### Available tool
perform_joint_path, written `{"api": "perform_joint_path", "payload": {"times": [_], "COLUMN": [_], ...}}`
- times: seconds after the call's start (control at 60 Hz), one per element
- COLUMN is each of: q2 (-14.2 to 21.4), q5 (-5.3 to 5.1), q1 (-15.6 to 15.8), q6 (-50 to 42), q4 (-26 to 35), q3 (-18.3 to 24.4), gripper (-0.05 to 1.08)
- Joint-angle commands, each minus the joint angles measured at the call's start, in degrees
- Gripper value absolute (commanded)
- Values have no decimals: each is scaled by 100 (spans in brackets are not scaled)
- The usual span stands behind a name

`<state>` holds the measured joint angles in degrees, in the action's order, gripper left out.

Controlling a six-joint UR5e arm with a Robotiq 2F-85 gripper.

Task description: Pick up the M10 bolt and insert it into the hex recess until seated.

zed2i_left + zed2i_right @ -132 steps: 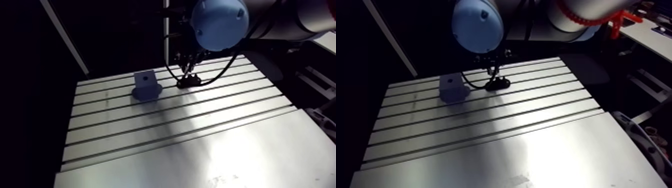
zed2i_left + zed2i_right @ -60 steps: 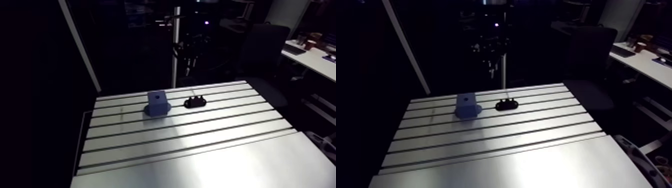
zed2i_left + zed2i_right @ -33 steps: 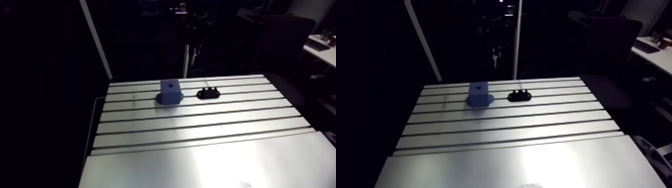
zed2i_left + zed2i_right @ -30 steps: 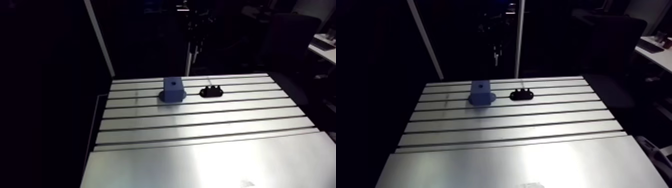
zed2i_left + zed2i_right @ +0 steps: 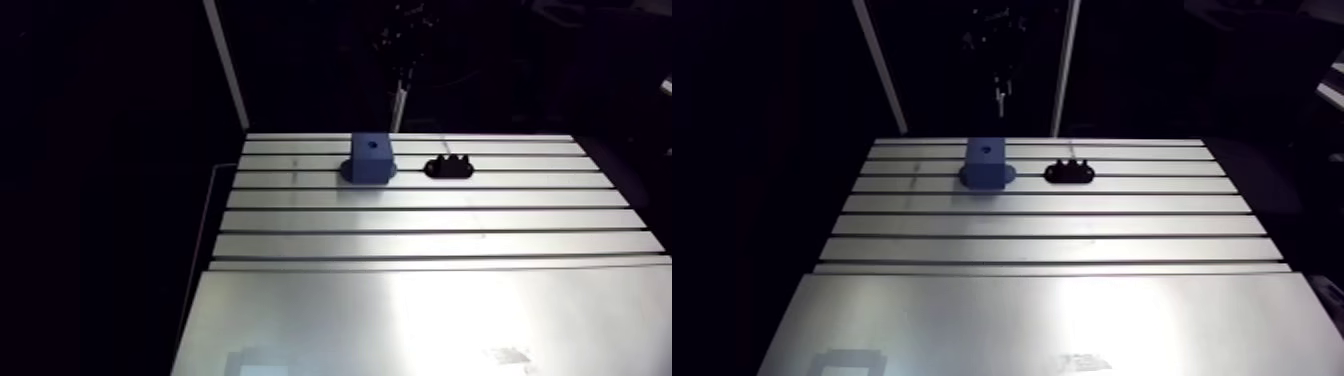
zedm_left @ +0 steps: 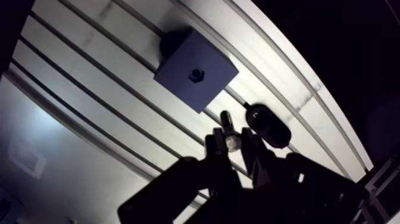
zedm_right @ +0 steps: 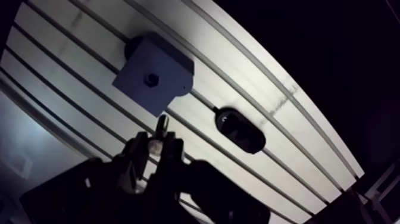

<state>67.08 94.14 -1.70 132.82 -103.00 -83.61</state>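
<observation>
One silver M10 bolt (image 6: 227, 122) we are pinching in the black gripper (image 6: 232, 143).
We have yet to line its shank up with the hex recess (image 6: 196, 75) in the blue block (image 6: 208, 59) ahead.

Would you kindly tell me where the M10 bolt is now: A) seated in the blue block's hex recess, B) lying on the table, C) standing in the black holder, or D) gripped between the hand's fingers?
D: the wrist view shows the M10 bolt clamped in the hand, and the hex recess in the blue block is empty.
</observation>
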Motion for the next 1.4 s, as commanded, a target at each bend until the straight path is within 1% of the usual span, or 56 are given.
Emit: {"api": "perform_joint_path", "payload": {"times": [0.017,0.167,0.283,0.467,0.617,0.917,0.967,1.4], "q2": [-102,-170,-192,-208,-225,-392,-452,-534], "q5": [-31,-7,-39,-32,-50,-42,-57,-59], "q1": [72,142,144,186,188,197,197,232], "q6": [-112,-385,-506,-835,-840,-840,-840,-849], "q4": [-81,-102,-102,-102,-102,-102,-102,-102], "q3": [16,57,94,104,104,112,113,104], "gripper": [103,104,104,104,104,104,104,104]}}
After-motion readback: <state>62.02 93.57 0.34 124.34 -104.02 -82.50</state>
